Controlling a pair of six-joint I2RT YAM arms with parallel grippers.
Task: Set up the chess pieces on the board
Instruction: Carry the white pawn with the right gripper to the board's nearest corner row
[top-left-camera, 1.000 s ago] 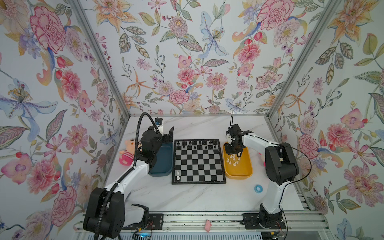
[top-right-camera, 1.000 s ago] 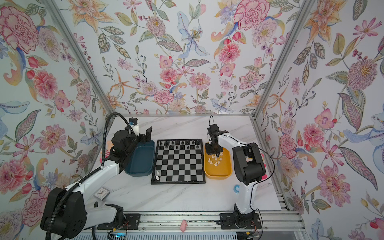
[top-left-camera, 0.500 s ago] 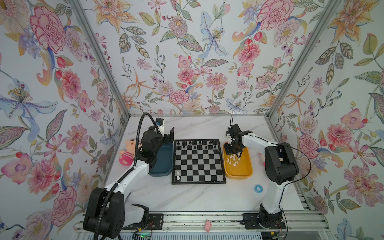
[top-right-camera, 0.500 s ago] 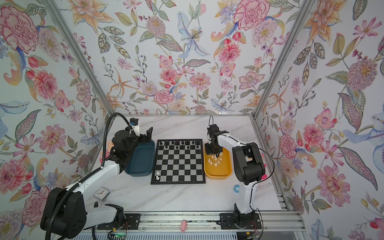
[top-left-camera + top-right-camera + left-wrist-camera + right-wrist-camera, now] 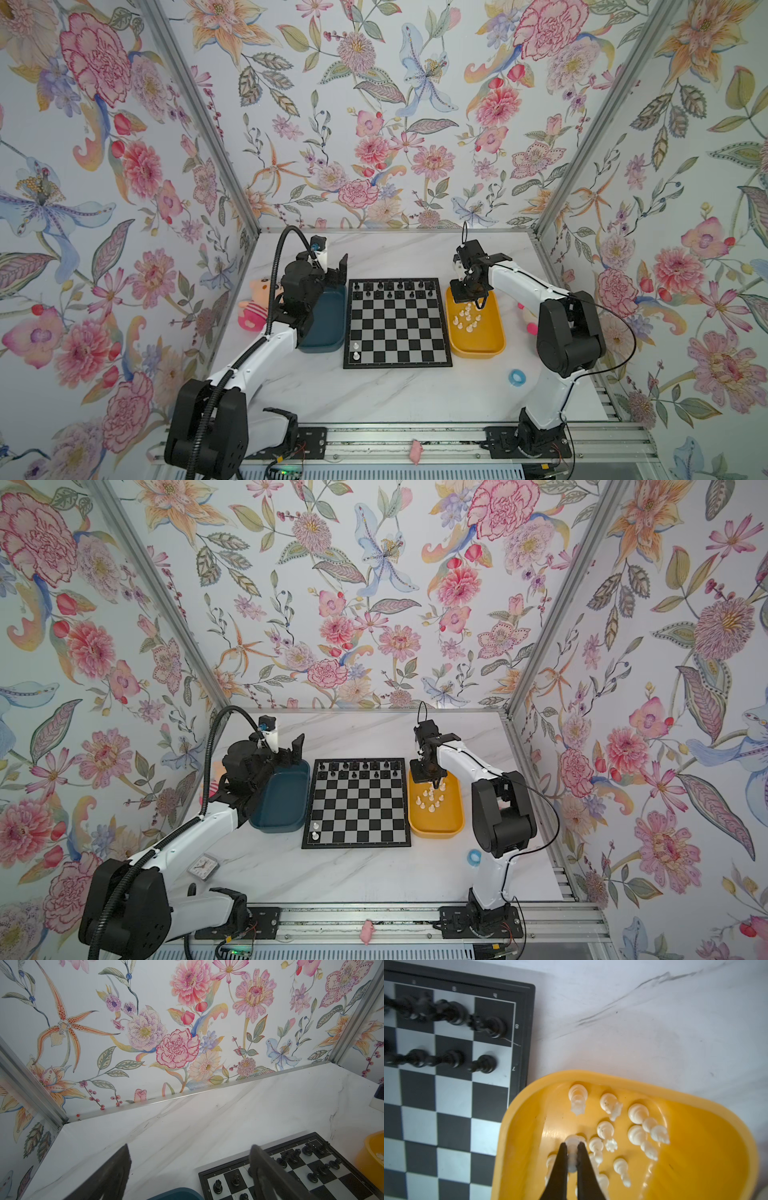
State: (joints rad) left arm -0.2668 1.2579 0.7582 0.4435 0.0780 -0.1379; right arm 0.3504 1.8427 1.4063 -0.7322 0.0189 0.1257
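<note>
The chess pieces [image 5: 638, 1114] all lie beyond one blue ring [image 5: 516, 377] and one small clock [image 5: 203, 866] on the near surface [image 5: 374, 395]. Nearest you, two white ones [image 5: 355, 356] stand on the board [image 5: 399, 332], in its left-hand column on the two nearest squares. The rest, roughly ten, stand upright in the one yellow tray [image 5: 478, 351] just right of the board; some are hidden, so you get no firm count.

At that tray's far end the right arm's [image 5: 519, 286] jaws are clenched on one white piece [image 5: 574, 1139]. You cannot tell whether it has left the tray floor. One dark teal tray [image 5: 324, 336] sits just left of the board, with one pink plush toy [image 5: 253, 303] further left.

The only writing you can read is 8 and 7 on the board's right border, beside the two far rows where the black chessmen [image 5: 400, 285] stand. Those overlap and blur too much to count.

Farthest back, the left arm's [image 5: 257, 353] jaws hang released above the teal tray's far end, with nothing between them.
</note>
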